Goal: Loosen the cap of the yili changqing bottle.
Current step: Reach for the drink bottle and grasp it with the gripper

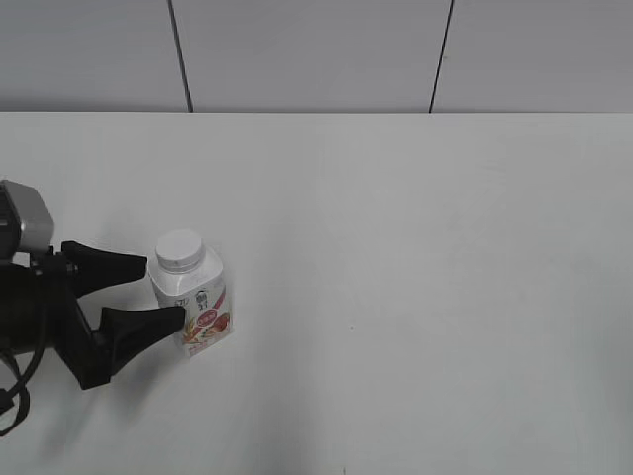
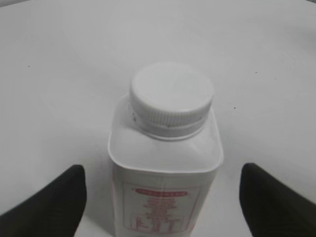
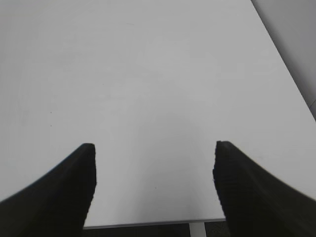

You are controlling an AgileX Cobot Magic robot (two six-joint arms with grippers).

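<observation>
The yili changqing bottle (image 1: 201,302) stands upright at the left of the white table, a small white bottle with a pink-red label. Its white ribbed cap (image 1: 179,248) sits on the neck. My left gripper (image 1: 165,288) reaches in from the left and stands open, one black finger on each side of the bottle's body. In the left wrist view the bottle (image 2: 165,148) and cap (image 2: 171,94) fill the middle, with a gap between each finger and the bottle's sides. My right gripper (image 3: 154,147) is open over bare table, holding nothing; the exterior view does not show it.
The white table (image 1: 415,257) runs back to a grey panelled wall (image 1: 316,49). In the right wrist view the table's near edge (image 3: 148,224) lies just under the fingers, with a table leg (image 3: 197,231) below it.
</observation>
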